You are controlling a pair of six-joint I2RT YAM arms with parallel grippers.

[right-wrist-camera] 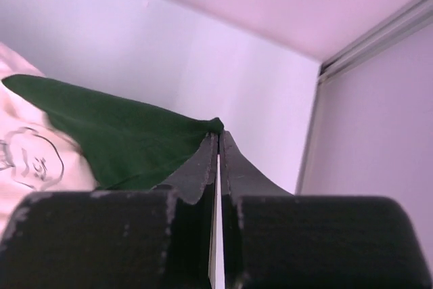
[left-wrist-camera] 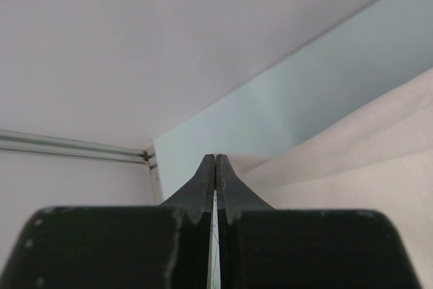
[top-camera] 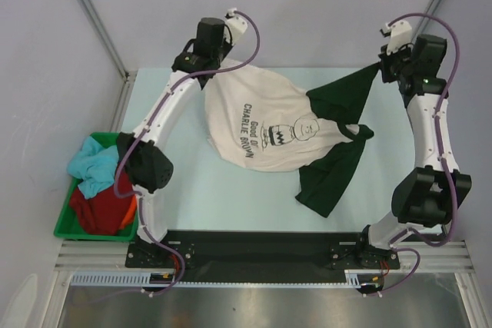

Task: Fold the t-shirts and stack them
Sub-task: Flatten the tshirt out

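A cream t-shirt [top-camera: 231, 97] with black "Charlie Brown" lettering and a drawing lies spread across the middle of the pale table. Its far left corner is lifted, and my left gripper [top-camera: 209, 64] is shut on it. In the left wrist view the closed fingertips [left-wrist-camera: 216, 160] sit against the cream cloth [left-wrist-camera: 352, 167]. Dark green t-shirt cloth [top-camera: 346, 94] stretches from the cream shirt's right side up to my right gripper [top-camera: 382, 68], which is shut on its tip [right-wrist-camera: 218, 133]. More dark green cloth [top-camera: 330, 178] lies crumpled at the near right.
A green bin [top-camera: 65, 224] stands at the table's left edge beside the left arm. It holds crumpled light blue [top-camera: 92, 167], dark red [top-camera: 96, 209] and orange [top-camera: 131, 213] shirts. Grey walls and metal rails close in the far side.
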